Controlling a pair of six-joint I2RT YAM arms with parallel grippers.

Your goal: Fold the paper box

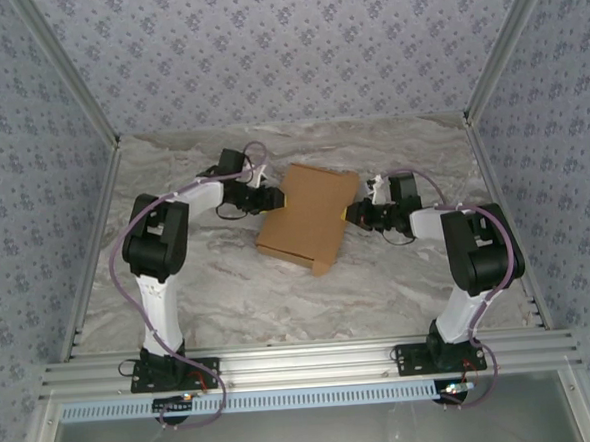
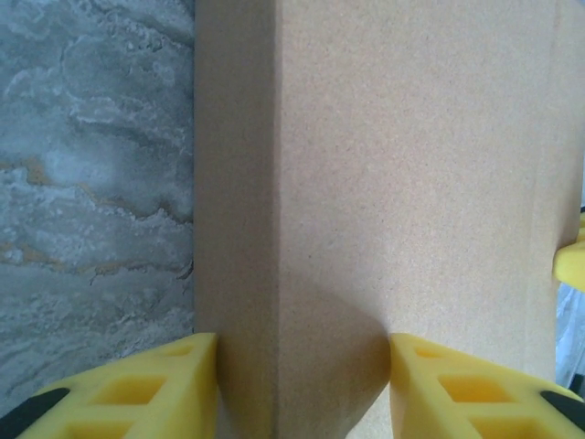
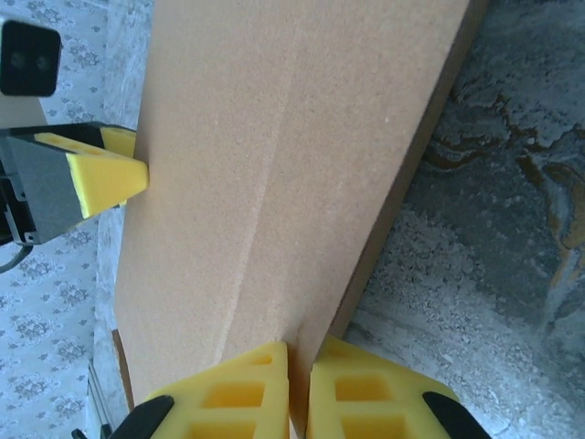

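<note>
A: Now, where is the paper box (image 1: 308, 218)?
B: At table (image 1: 229, 295) centre. Left gripper (image 2: 302, 366) clamps its 9 o'clock fold; right gripper (image 3: 300, 366) pinches its 3 o'clock edge. Hazard: unequal pull likely slips the thin edge free.

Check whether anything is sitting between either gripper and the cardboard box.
Nothing visible does. The left gripper has its fingers on either side of a folded edge of the box, and the right gripper is pinched on a thin edge at the opposite side.
</note>
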